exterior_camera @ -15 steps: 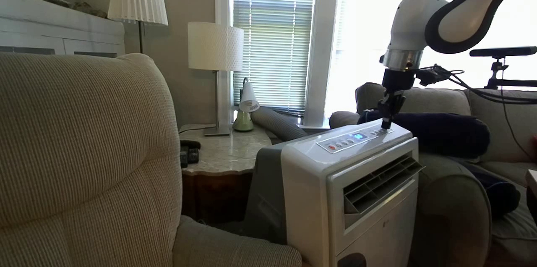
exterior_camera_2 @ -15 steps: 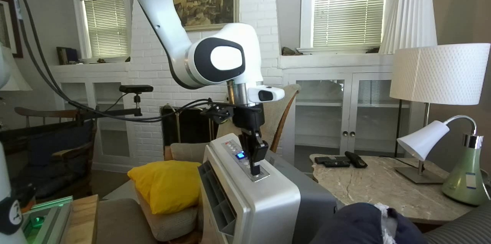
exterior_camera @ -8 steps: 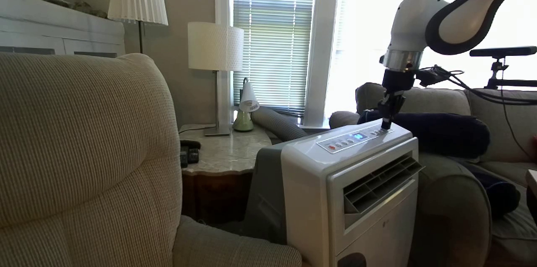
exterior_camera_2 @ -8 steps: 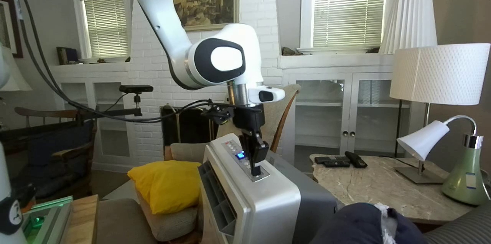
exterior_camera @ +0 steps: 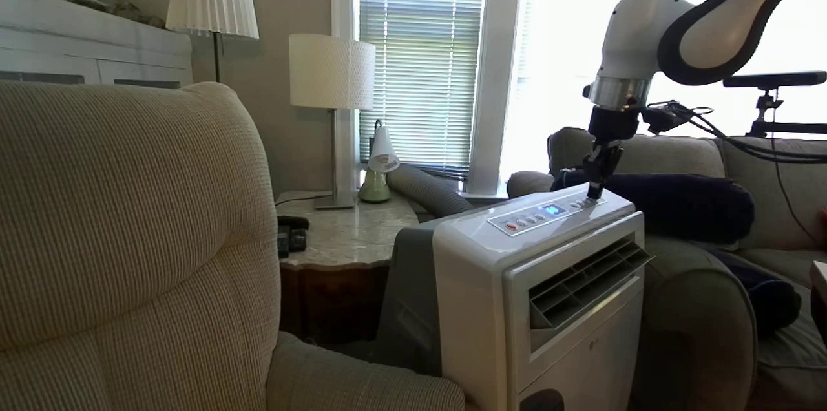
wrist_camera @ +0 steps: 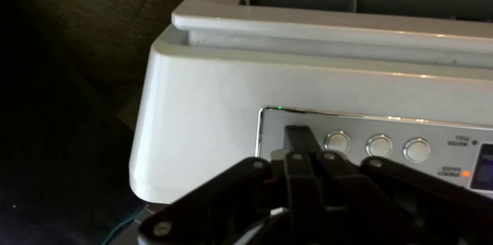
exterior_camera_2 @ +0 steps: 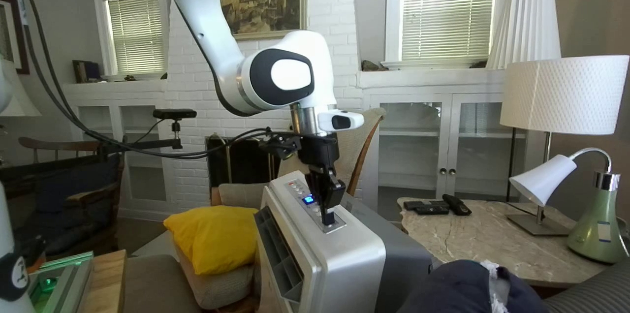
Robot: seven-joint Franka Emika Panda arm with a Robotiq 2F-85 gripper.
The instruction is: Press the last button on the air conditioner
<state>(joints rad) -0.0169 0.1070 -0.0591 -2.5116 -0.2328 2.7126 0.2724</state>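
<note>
Currently, the gripper (exterior_camera: 594,194) is rested — fingers pressed together — on the control panel (exterior_camera: 541,214) near its right edge, open casing (wrist_camera: 200,121) beyond; the portable air conditioner (exterior_camera: 517,304) is flanked by striped armchair (exterior_camera: 136,204) and sofa (exterior_camera: 694,314).

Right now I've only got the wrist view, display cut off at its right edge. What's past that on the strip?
Observer: In an exterior view, a red button at the far end.
Operator: Any gap under the gripper?
Observer: In both exterior views, no gap shows above the strip; pressed or not, I can't tell.
Operator: What's behind the unit?
Observer: In an exterior view, a ribbed hose, running toward the window.
</note>
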